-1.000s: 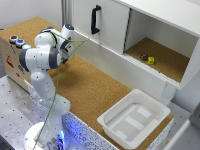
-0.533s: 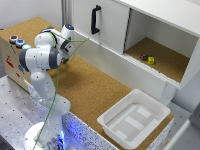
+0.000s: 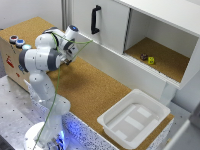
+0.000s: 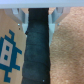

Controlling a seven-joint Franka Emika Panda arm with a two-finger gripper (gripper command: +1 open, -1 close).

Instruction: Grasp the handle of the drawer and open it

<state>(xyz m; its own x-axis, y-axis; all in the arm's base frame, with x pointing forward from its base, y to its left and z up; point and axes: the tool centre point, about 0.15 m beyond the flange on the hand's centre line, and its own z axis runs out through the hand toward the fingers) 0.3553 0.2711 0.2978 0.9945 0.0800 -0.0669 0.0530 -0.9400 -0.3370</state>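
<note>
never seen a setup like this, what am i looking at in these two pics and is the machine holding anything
The white jointed machine is a robot arm fixed to a base beside a cork-topped table. The wider picture comes from a camera off the arm. It shows a white cabinet with a black handle on its closed front, and next to it an open compartment with two small objects inside, one yellow. A white tray sits on the table, apparently empty.

The blurry close-up comes from a camera on the arm's wrist. It shows cork, a dark strip and a blue printed figure. I cannot say what the strip is.

The gripper is away from the handle. Nothing seems to be held, and the gripper is partly open.
</note>
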